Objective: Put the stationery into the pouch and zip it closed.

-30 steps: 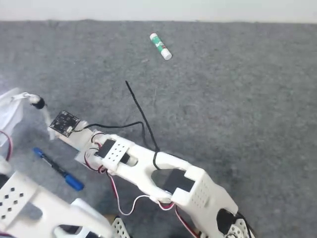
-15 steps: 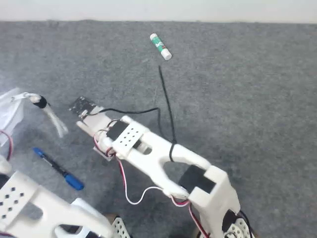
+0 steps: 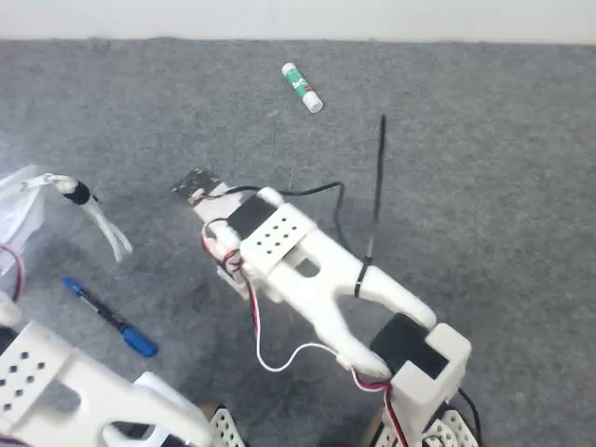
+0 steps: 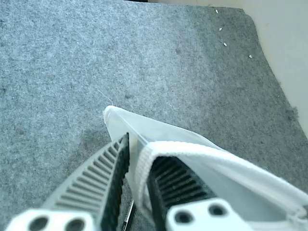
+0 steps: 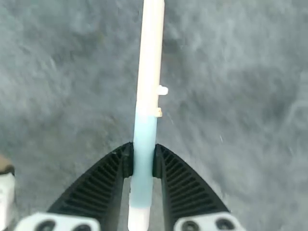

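My right gripper [image 5: 143, 151] is shut on a white pen [image 5: 150, 57] with a pale blue lower part, held above the grey carpet. In the high view the right arm [image 3: 279, 247] stretches over the middle of the table, its wrist covering the gripper. The clear pouch [image 3: 19, 209] lies at the far left, and my left gripper [image 4: 137, 147] is shut on the pouch's [image 4: 159, 134] white edge. A white strap with a black band hangs at the pouch mouth. A blue pen [image 3: 107, 317] lies near the front left. A green and white glue stick [image 3: 302, 87] rests far back.
The left arm [image 3: 56, 386] fills the front left corner. A black cable [image 3: 377, 186] stands up from the right arm. The grey carpet [image 3: 484, 186] lies open to the right, and its back edge meets a pale wall.
The right arm has swung to the right, away from the pouch, uncovering the white strap by the pouch mouth. The left arm, blue pen and glue stick have not moved.
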`<state>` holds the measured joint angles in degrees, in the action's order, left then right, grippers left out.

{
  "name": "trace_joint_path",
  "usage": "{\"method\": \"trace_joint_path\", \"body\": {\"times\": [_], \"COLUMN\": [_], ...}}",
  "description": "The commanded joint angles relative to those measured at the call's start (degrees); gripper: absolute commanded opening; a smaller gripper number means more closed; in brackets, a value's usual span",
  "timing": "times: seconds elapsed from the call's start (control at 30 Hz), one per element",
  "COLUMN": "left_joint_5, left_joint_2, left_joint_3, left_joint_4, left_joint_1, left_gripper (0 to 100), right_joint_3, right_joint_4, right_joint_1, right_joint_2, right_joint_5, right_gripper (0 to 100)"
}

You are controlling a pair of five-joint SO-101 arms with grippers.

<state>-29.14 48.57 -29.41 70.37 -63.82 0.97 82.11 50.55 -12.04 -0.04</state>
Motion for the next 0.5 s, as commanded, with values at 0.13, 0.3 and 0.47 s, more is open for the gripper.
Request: {"method": "trace_joint_path", "body": {"times": [0.13, 0.3, 0.47], "left_joint_5": [-0.88, -0.88, -0.88], "left_joint_2": [0.44, 0.44, 0.44], "left_joint_3": [3.56, 3.56, 3.56], "left_joint_4": [-2.46, -2.46, -2.46], "left_joint_1": [-0.53, -0.53, -0.35], "left_gripper": [1, 1, 1], "right_joint_3": [1.23, 1.23, 1.14], "right_joint_4": [4.7, 5.93, 6.37], "right_joint_1": [-3.47, -5.05, -6.11], "right_joint_2": [5.93, 6.9, 9.19], "right_joint_5": [0.09, 4.22, 5.36], "right_gripper": [0.7, 0.9, 6.1]}}
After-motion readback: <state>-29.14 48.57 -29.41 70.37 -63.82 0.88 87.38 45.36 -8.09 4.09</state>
